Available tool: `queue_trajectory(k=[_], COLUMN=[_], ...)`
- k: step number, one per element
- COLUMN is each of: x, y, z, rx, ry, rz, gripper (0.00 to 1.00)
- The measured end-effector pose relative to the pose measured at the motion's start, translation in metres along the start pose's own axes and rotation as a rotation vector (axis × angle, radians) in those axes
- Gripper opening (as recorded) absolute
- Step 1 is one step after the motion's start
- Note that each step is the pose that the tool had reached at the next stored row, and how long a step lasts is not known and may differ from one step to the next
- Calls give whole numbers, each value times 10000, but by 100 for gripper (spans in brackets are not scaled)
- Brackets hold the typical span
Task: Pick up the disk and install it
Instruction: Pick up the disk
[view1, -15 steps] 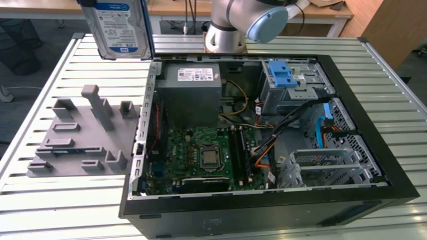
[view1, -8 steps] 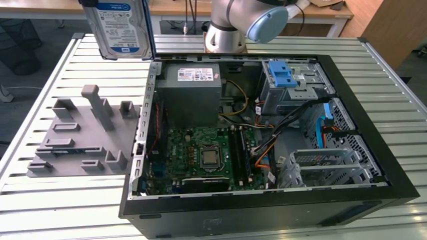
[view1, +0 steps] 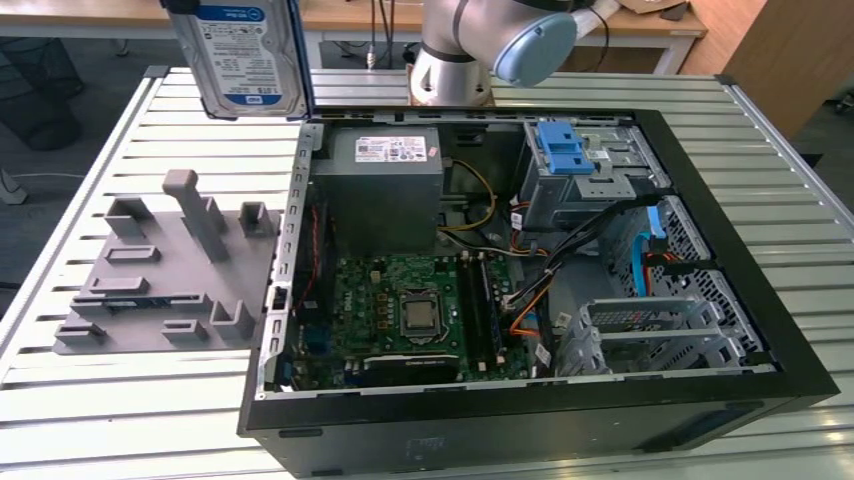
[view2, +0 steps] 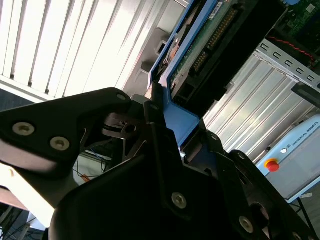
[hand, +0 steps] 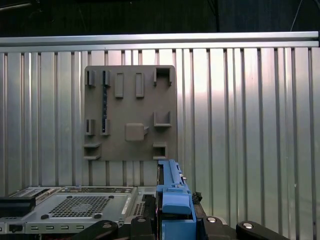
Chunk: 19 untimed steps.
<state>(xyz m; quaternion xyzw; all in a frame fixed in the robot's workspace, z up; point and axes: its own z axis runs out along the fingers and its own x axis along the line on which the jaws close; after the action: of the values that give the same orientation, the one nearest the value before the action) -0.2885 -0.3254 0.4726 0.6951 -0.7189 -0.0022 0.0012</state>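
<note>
The disk (view1: 247, 55), a silver drive with a white-and-blue label in a blue bracket, hangs upright in the air above the table's far side, towards the exterior view's left and just outside the open computer case (view1: 534, 420). In the second wrist view my gripper (view2: 162, 107) is shut on the blue bracket of the disk (view2: 210, 40), whose circuit-board side and connector pins show. In the first wrist view the disk's blue edge (hand: 172, 192) rises between the black fingers (hand: 145, 225), high over the table.
Inside the case lie a grey power supply (view1: 380, 185), a green motherboard (view1: 407, 315), a drive cage with a blue latch (view1: 567, 150) and loose cables. A grey fixture board (view1: 167, 270) sits beside the case on the slatted metal table (view1: 120, 400). The arm's base (view1: 447, 70) stands at the far edge.
</note>
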Motion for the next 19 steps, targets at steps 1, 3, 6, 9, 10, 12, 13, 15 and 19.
queue_trajectory(k=[1,3,6,9,10,12,13,15,19], x=[0,0,-1,-1,-1,-1,-1,-2,-2], y=[-3,-9,-19,-28,-31,-37,-40,-47,-59], z=[0,0,0,0,0,0,0,0,0], rx=[-1,0,0,0,0,0,0,0,0], ry=[0,0,0,0,0,0,0,0,0], rz=[0,0,0,0,0,0,0,0,0], gripper=[36,36,36,36,36,36,36,36,36])
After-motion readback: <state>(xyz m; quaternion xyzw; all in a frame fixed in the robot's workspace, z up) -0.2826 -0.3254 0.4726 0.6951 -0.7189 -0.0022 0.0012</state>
